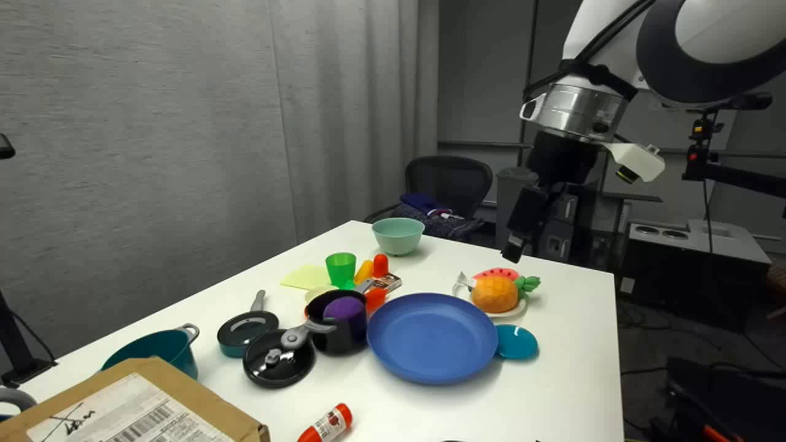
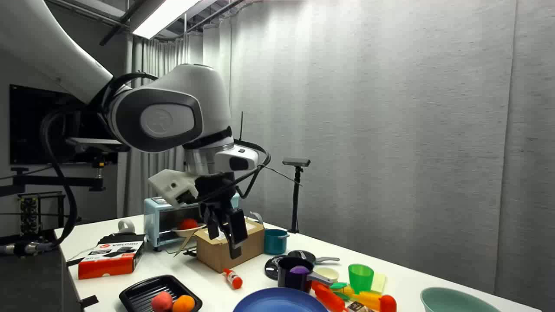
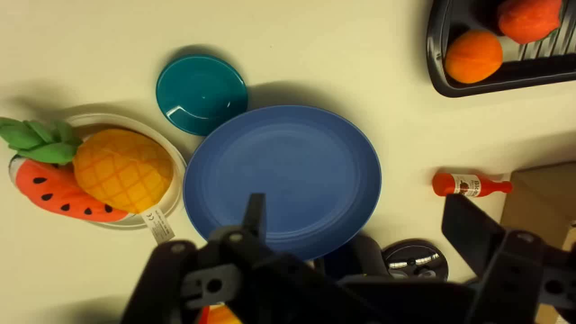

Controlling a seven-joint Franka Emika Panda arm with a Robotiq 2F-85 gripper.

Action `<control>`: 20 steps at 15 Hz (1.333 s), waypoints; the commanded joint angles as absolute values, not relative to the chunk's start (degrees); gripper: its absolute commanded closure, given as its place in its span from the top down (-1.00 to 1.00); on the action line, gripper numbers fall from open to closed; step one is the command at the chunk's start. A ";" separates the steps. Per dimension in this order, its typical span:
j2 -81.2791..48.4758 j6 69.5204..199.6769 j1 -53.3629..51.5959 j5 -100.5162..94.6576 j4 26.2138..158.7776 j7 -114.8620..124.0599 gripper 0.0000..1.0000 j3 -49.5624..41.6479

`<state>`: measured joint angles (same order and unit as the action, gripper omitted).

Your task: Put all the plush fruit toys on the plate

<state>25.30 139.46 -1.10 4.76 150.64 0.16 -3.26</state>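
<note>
While the gripper (image 3: 355,207) hangs above the white table (image 1: 571,368), its fingers stand well apart, the hand released. Target: large blue plate (image 3: 288,171), flat on the tabletop. Plush fruit, group one: pineapple (image 3: 123,171) and watermelon slice (image 3: 58,193), touching each other, on a small white dish (image 3: 175,193) near the plate; pineapple leaves jut past the dish rim. Group two: orange fruit (image 3: 474,56) and red fruit (image 3: 528,20) side by side in the black grill pan (image 3: 522,74), well apart from the dish. Teal saucer (image 3: 202,92) just beside the plate, whose rim overlaps it in the wrist view. Opposite side: black pot (image 1: 344,341) containing a purple thing (image 1: 346,310). Red bottle (image 3: 468,184) on its side, between plate and cardboard box (image 2: 230,249). At the toaster oven (image 2: 151,219), in an exterior view, I note a red round thing (image 2: 187,224) in a bowl (image 2: 188,232); too small to say whether it is plush.
</note>
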 commanded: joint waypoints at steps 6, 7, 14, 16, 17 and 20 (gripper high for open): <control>25.29 139.27 -0.62 5.04 150.54 -0.05 1.00 -2.79; 25.29 139.27 -0.62 5.04 150.54 -0.05 1.00 -2.79; 25.21 138.81 -0.64 4.70 150.37 -0.82 1.00 -2.93; 23.96 133.30 0.20 1.62 148.78 -2.20 1.00 -2.63; 23.19 130.33 1.41 -1.47 148.07 -1.67 1.00 -2.01; 20.75 122.97 3.57 -8.61 146.11 -2.56 1.00 -2.54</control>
